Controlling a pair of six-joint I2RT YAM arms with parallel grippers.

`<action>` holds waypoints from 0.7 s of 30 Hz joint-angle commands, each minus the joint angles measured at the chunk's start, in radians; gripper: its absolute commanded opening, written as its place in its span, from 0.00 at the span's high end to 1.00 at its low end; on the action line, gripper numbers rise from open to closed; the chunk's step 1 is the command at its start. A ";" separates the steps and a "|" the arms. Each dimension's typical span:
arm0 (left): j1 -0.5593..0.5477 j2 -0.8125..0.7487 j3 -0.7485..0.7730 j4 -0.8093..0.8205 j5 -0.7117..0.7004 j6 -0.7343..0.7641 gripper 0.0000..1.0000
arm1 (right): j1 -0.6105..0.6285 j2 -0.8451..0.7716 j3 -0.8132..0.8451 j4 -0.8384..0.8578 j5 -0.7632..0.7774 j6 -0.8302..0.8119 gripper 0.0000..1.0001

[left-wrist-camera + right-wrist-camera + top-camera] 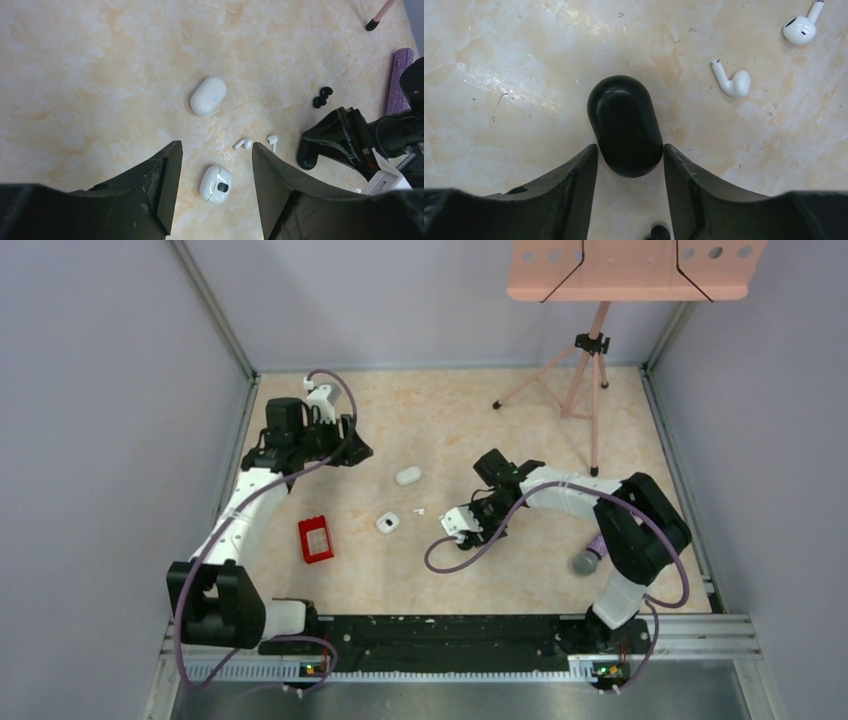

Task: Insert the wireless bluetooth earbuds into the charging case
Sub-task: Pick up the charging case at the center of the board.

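My right tool [630,148] sits low over the tabletop [499,60], its two fingers [574,195] bracketing the near end of the black case [624,115]. The tips look to be right at its flanks, but I cannot tell whether they press on it or stand just off it. The case lies flat in the middle of the right wrist view. The two white earbuds [734,80] lie on the bare surface at the upper right of that frame, apart from each other and from the case, stems pointing different ways. My left tool [215,147] hangs above the tabletop with its fingers spread and nothing between them. In the left wrist view a white case with a dark spot [216,183] lies at lower centre, in the gap between those fingers. A second white case with a small blue light [208,96] lies above it, near the middle of the frame. The white earbuds are just right of centre there, close to my right-hand fingertip. The black earbuds [322,96] sit touching each other at the right of the frame, just above the dark body of the right tool. From the top view, a red item [316,539] lies left of centre, a pink tripod [585,370] stands at the upper right, and a purple object [590,555] rests at the right, beside the right arm.
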 commanded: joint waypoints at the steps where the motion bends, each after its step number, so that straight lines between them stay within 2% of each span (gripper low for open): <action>1: 0.004 -0.049 -0.036 0.072 -0.004 0.027 0.41 | 0.016 0.015 0.005 0.004 -0.034 -0.027 0.56; 4: 0.005 -0.078 -0.056 0.090 0.035 0.072 0.41 | 0.016 0.015 0.032 -0.015 -0.049 0.017 0.78; 7: 0.003 -0.133 -0.094 0.133 0.096 0.166 0.41 | 0.001 0.007 0.102 -0.084 -0.094 0.132 0.89; 10: 0.002 -0.211 -0.143 0.171 0.222 0.342 0.41 | -0.036 0.016 0.223 -0.236 -0.163 0.217 0.93; 14: -0.034 -0.340 -0.232 0.178 0.431 0.775 0.39 | -0.107 0.052 0.404 -0.409 -0.288 0.315 0.94; 18: -0.103 -0.394 -0.251 0.099 0.508 1.172 0.36 | -0.133 0.062 0.540 -0.488 -0.374 0.394 0.94; 21: -0.142 -0.357 -0.207 0.013 0.575 1.374 0.36 | -0.135 0.053 0.607 -0.495 -0.416 0.454 0.94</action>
